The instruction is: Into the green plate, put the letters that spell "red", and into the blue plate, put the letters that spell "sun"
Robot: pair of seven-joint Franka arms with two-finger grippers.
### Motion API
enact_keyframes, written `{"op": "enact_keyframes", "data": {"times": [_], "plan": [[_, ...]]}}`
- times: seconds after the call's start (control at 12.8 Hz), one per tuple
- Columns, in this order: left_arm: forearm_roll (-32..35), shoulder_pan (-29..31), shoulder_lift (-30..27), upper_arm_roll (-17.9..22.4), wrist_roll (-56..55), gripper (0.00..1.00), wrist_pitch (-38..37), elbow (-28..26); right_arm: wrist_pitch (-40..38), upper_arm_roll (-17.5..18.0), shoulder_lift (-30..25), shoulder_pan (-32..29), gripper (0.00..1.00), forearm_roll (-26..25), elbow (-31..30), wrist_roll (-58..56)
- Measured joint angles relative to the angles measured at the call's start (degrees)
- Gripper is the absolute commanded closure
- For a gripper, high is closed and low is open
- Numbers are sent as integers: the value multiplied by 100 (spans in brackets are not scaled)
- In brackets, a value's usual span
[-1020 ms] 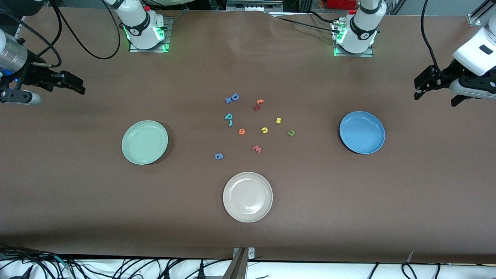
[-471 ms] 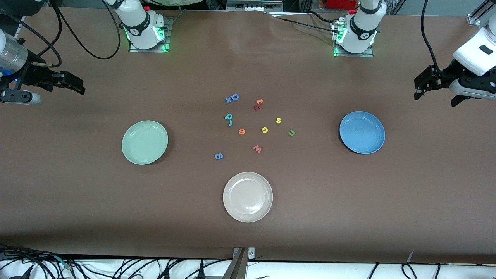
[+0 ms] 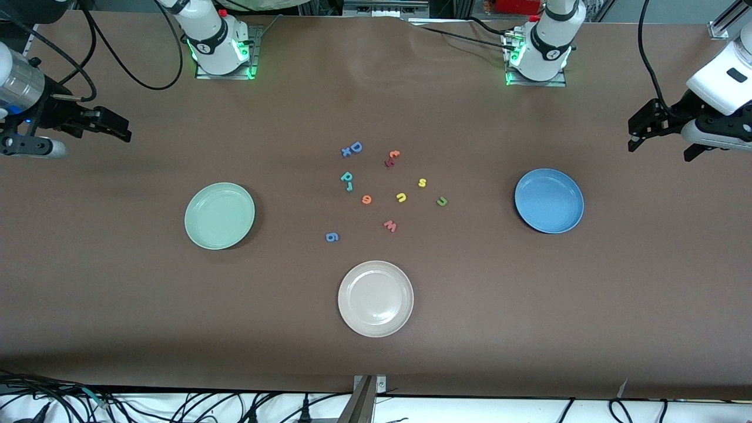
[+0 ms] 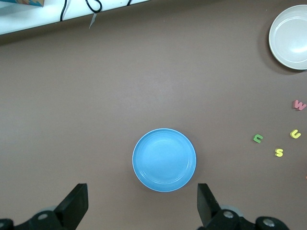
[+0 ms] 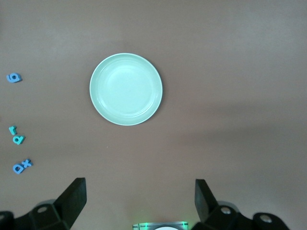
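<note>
The green plate (image 3: 220,215) (image 5: 126,89) lies toward the right arm's end of the table, the blue plate (image 3: 549,201) (image 4: 164,159) toward the left arm's end. Between them lie the orange "e" (image 3: 366,200), teal "d" (image 3: 346,176) and teal "r" (image 3: 349,187), then the yellow "s" (image 3: 422,183), yellow "u" (image 3: 401,197) and green "n" (image 3: 442,201). My right gripper (image 3: 117,130) (image 5: 139,191) hangs open and empty over the table's end past the green plate. My left gripper (image 3: 658,147) (image 4: 140,203) hangs open and empty past the blue plate.
An off-white plate (image 3: 375,298) sits nearer the front camera than the letters. Other letters lie around: a pink "w" (image 3: 390,225), a blue "6" (image 3: 332,237), a blue "D" (image 3: 355,147) with an "x", and an orange letter (image 3: 394,154) touching a dark red one.
The right gripper has shifted very slightly. The left arm, the plates and the letters have not moved.
</note>
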Motion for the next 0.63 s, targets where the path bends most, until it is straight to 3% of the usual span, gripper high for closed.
{"op": "enact_keyframes", "data": {"times": [0.16, 0.39, 0.63], "plan": [[0, -1, 0, -1, 0, 0, 0, 0, -186, 185, 59, 147, 0, 2, -40, -13], [0, -1, 3, -4, 0, 0, 0, -36, -345, 325, 468, 891, 0, 9, -119, 11], [0, -2, 31, -6, 0, 0, 0, -156, 103, 351, 1015, 1690, 0, 8, -121, 331]]}}
